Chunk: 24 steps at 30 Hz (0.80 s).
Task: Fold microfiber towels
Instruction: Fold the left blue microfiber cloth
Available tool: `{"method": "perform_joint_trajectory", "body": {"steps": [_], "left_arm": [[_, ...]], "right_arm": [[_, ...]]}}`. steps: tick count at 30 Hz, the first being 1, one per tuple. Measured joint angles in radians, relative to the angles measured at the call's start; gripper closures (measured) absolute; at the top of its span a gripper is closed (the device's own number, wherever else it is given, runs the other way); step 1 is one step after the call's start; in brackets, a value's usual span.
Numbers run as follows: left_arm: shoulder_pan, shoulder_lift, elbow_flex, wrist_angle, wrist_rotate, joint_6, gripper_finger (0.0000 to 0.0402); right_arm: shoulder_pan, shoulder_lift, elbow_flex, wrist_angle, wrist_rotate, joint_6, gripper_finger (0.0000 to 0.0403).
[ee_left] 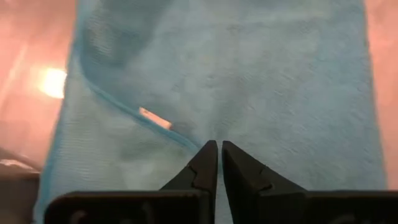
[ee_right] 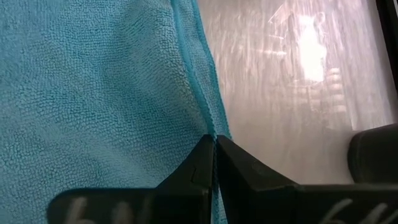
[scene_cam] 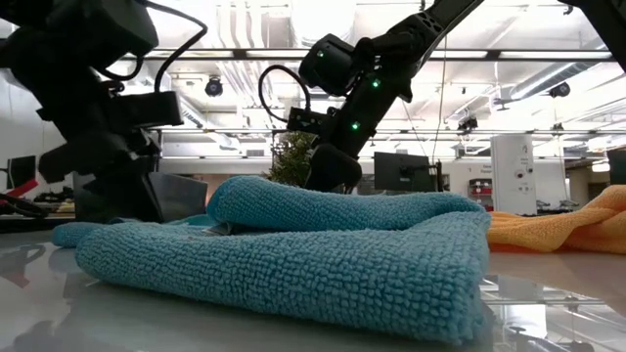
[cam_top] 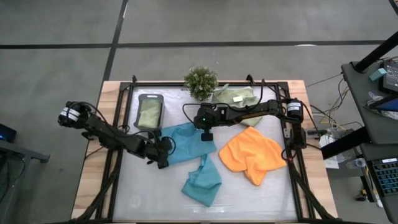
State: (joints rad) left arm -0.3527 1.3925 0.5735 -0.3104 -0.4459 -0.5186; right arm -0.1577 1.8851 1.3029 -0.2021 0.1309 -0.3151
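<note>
A glossy white table under open-plan office ceiling lights carries a teal towel at centre. Left end effector pinches its left edge; right end effector clamps its far-right edge, both narrow.

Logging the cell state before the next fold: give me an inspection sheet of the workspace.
Surface: white table top, wooden border.
Job's things: teal towel pinched at two edges, its front end crumpled; orange towel crumpled; sage towel behind, another in the tray.
Clutter: small plant.
Grippers: left gripper shut on the towel's left edge; right gripper shut on its right edge.
Cables: loops along both arms.
Surroundings: grey floor, equipment desk at right.
</note>
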Motion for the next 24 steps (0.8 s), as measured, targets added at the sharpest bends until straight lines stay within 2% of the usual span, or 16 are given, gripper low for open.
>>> {"method": "perform_joint_trajectory", "body": {"steps": [11, 24], "left_arm": [[0.000, 0.000, -0.006, 0.005, -0.027, 0.002, 0.0299], [0.000, 0.000, -0.006, -0.015, -0.037, 0.028, 0.0293]], "right_arm": [[0.000, 0.000, 0.000, -0.002, 0.000, 0.017, 0.0394], [0.000, 0.000, 0.000, -0.003, 0.000, 0.017, 0.0394]]}}
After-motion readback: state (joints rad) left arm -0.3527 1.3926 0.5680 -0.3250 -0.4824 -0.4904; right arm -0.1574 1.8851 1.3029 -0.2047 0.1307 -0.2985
